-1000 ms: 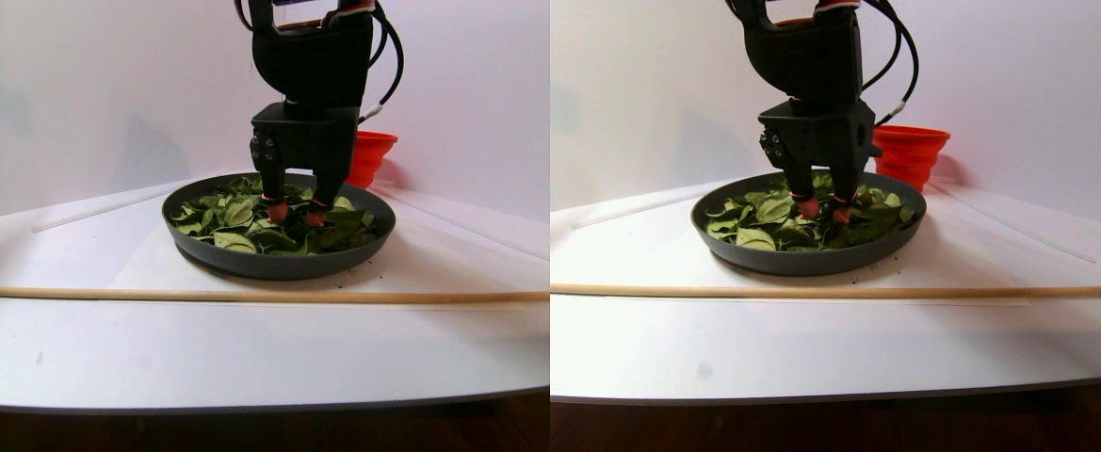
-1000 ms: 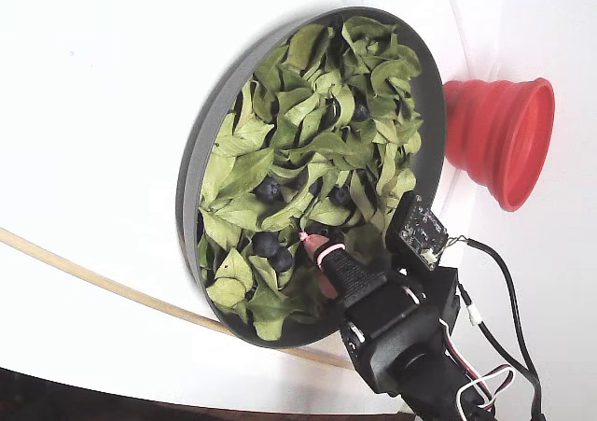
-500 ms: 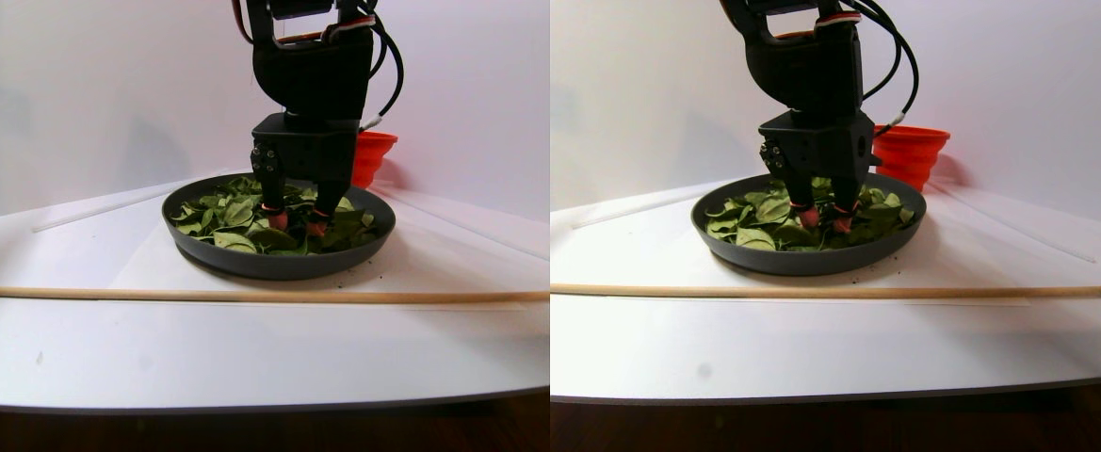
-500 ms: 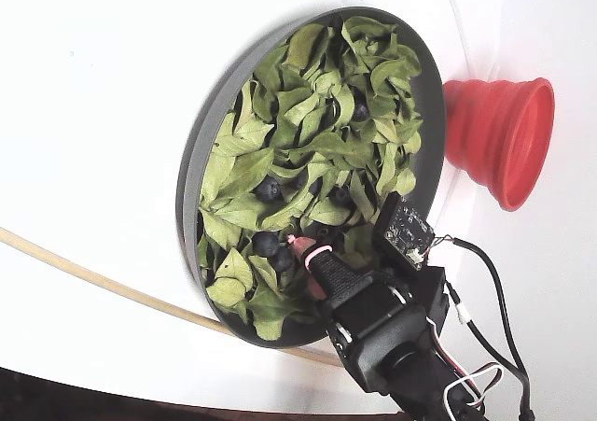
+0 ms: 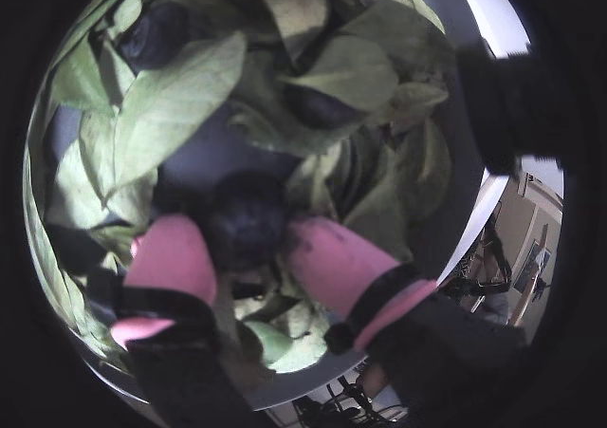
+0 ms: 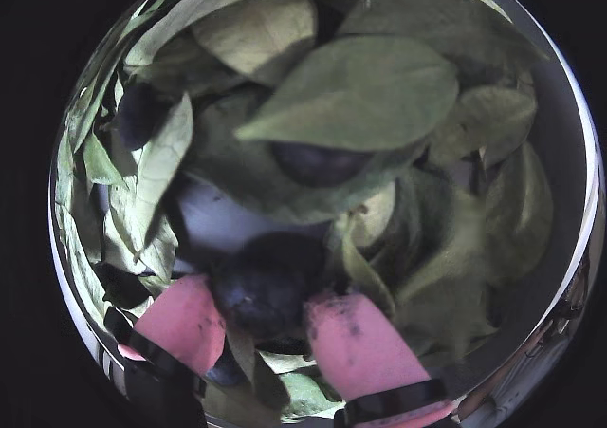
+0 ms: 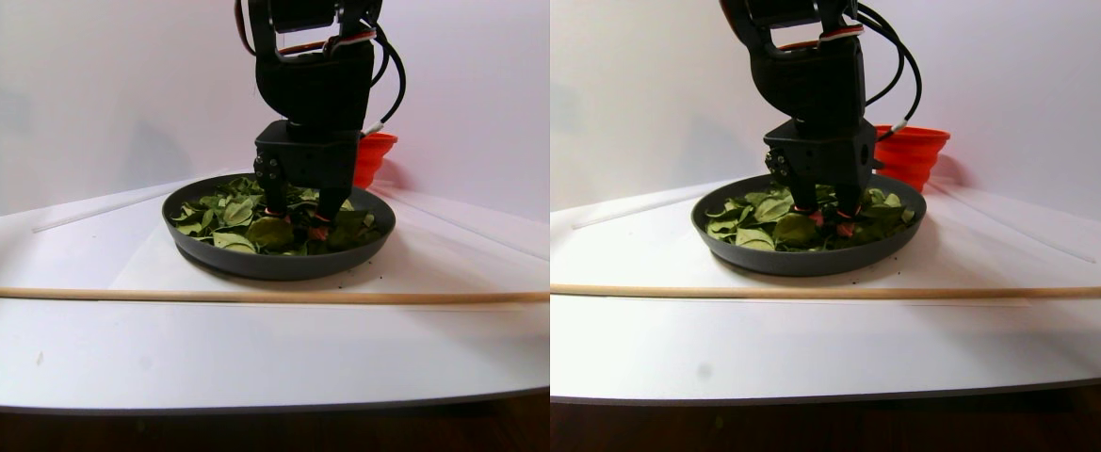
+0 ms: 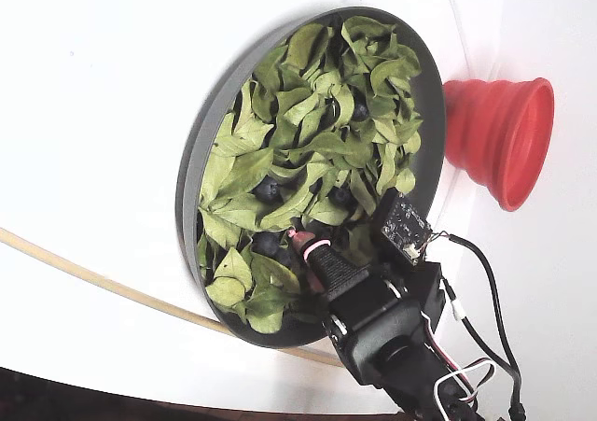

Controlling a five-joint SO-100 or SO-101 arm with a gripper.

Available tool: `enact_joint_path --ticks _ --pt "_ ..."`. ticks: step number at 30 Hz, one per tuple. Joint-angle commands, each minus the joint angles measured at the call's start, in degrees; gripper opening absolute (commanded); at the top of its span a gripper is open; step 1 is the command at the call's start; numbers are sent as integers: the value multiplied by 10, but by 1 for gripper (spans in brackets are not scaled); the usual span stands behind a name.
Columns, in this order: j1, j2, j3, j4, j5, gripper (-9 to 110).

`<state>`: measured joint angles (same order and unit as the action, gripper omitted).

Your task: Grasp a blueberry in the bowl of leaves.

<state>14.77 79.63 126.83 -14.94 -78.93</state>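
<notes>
The dark-grey bowl (image 8: 191, 160) is full of light-green leaves (image 8: 308, 94). My gripper (image 5: 248, 248) is down among the leaves (image 5: 180, 96). Its pink fingertips (image 5: 171, 257) press on either side of a dark blueberry (image 5: 247, 224) that fills the gap between them. The other wrist view shows the same: gripper (image 6: 270, 305), blueberry (image 6: 268, 281), leaves (image 6: 351, 91). In the fixed view the gripper (image 8: 297, 239) is in the bowl's lower part. In the stereo pair view the gripper (image 7: 298, 221) stands in the bowl (image 7: 267, 264).
More blueberries lie half hidden under the leaves (image 5: 322, 110) (image 6: 318, 162) (image 8: 268, 189). A red ribbed cup (image 8: 499, 136) stands just beyond the bowl, also in the stereo pair view (image 7: 373, 155). A thin wooden stick (image 7: 230, 296) lies across the white table in front.
</notes>
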Motion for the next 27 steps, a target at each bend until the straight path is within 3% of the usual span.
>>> enact_joint_path --ticks 1,27 --pt "14 -6 -12 -16 -5 15" --pt "4 131 36 32 -20 12"
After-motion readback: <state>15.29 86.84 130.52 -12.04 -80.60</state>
